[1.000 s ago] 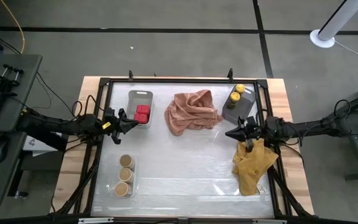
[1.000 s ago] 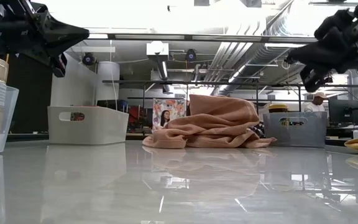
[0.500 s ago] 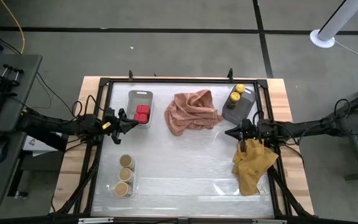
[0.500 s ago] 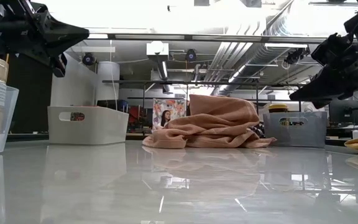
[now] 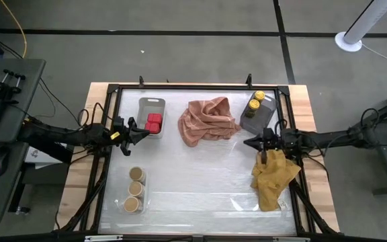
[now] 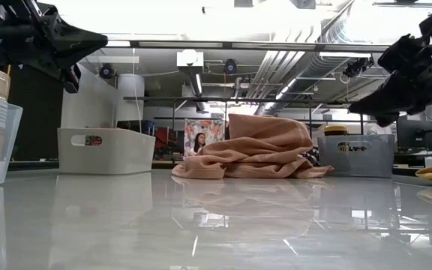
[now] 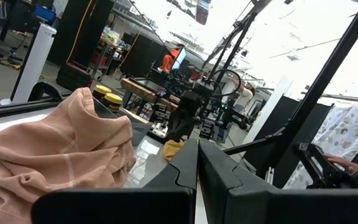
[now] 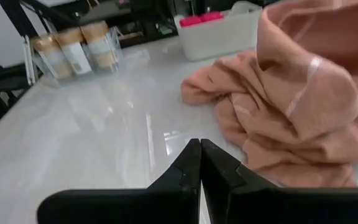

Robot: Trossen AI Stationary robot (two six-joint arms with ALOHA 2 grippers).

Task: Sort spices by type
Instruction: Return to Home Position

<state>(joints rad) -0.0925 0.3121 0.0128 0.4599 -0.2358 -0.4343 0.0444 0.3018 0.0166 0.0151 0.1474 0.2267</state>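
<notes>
Left gripper (image 5: 142, 133): fingers closed, empty, nr bench (image 5: 200, 178) left edge, just beside red boxes (image 5: 154, 122) at back-left.
Right gripper (image 5: 246, 142): closed, empty, nr right edge.
Tan-lid jars (image 5: 136, 188): front-left corner.
Yellow-lid jars (image 5: 256, 100): back-right corner.
Next (judged): arms back off outward, away from spices.

Overhead camera looks straight down on the whole desk (image 5: 200, 168); a desk-level camera faces the room beyond; two wrist cameras sit close, facing each other. All four share the pink cloth (image 5: 208, 119).
</notes>
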